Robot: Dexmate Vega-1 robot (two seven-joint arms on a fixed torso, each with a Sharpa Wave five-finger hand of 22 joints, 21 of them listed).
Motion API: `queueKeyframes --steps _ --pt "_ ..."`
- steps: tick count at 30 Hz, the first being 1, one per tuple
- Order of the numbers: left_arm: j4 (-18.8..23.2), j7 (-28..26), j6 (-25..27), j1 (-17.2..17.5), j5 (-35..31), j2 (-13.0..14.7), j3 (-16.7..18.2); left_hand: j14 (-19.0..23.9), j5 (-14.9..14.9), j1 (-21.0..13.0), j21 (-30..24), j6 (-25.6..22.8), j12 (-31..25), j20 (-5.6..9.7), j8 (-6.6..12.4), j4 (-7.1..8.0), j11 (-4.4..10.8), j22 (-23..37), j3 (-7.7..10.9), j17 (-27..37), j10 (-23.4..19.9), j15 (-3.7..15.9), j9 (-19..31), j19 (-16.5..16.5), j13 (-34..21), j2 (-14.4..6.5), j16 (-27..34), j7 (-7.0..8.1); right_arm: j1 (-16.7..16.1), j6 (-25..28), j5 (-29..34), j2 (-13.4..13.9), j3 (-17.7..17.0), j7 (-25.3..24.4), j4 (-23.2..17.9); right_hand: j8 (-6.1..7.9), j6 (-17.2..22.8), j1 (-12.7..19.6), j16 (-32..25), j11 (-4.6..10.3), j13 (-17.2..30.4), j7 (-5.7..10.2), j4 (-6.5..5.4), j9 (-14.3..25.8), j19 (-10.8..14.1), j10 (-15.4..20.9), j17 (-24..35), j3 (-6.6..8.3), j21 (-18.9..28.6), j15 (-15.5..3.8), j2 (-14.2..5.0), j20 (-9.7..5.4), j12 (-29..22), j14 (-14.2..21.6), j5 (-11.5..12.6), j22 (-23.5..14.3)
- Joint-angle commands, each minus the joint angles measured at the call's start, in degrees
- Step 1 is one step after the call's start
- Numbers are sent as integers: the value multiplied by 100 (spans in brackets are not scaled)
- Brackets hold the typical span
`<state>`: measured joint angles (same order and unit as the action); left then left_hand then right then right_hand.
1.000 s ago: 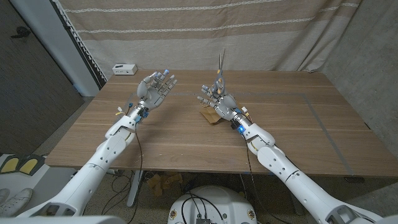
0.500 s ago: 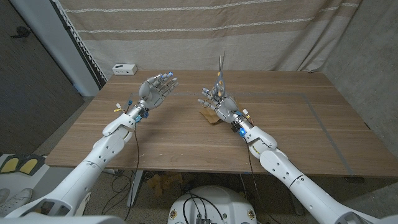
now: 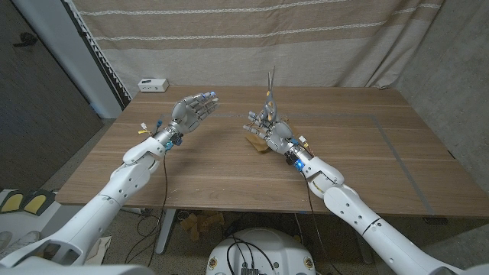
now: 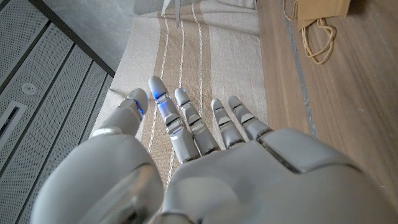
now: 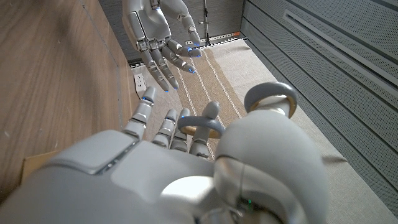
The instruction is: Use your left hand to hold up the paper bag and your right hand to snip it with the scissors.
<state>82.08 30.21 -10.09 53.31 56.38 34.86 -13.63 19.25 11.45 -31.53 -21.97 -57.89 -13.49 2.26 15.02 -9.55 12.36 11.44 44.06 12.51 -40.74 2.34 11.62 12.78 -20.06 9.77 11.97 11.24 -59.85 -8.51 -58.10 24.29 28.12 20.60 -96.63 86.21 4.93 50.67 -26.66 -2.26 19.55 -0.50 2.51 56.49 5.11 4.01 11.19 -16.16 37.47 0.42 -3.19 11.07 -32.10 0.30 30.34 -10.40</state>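
The right hand (image 3: pixel 273 131) grips the scissors (image 3: pixel 270 88), blades pointing up, fingers through the grey handle loops (image 5: pixel 264 99). Under it, the brown paper bag (image 3: pixel 257 143) lies on the wooden table (image 3: pixel 229 164). The left hand (image 3: pixel 192 112) hovers nearby, fingers spread, holding nothing.

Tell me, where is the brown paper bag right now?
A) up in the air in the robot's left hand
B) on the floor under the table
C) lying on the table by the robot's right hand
C: the paper bag lies on the table just beside the right hand, which holds the scissors; the left hand is raised with nothing in it.
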Motion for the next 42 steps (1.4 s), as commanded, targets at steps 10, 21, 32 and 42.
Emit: queueKeyframes --steps 10,21,32,42 --pt "-142 -511 -857 -242 -1291 315 -408 -142 113 -504 270 1221 95 367 -383 -85 -1 -93 -208 -102 194 931 79 -104 -34 123 -43 147 -384 584 -391 554 -153 -604 -918 49 77 -36 45 -24 27 2 -3 331 37 52 22 -27 -42 60 -42 44 -35 8 14 -5" --pt "44 -952 -1127 -379 -2360 740 -699 -155 139 -576 322 1289 106 329 -334 -97 -1 -103 -311 -123 260 930 107 -76 -35 136 -51 138 -490 706 -560 724 -230 -706 -1192 51 84 -70 80 -20 30 -20 -13 297 71 76 26 -38 -86 58 -40 51 -28 31 15 -5" --pt "-42 -698 -1233 -607 -2723 940 -988 -274 170 -638 404 1421 107 318 -346 -88 -3 -108 -434 -139 298 926 103 -99 -37 138 -89 141 -538 655 -700 649 -177 -556 -1206 66 109 -81 110 -25 31 -22 -10 276 90 101 29 -40 -134 53 -43 53 -20 60 24 -7" --pt "54 -794 -1236 -696 -3100 1049 -1165 -328 183 -670 434 1362 109 317 -297 -86 -2 -110 -492 -145 329 933 116 -84 -37 131 -101 140 -649 603 -767 651 -190 -598 -1335 70 124 -88 131 -14 31 -2 -8 252 113 129 31 -41 -170 55 -44 60 -16 88 29 -7"
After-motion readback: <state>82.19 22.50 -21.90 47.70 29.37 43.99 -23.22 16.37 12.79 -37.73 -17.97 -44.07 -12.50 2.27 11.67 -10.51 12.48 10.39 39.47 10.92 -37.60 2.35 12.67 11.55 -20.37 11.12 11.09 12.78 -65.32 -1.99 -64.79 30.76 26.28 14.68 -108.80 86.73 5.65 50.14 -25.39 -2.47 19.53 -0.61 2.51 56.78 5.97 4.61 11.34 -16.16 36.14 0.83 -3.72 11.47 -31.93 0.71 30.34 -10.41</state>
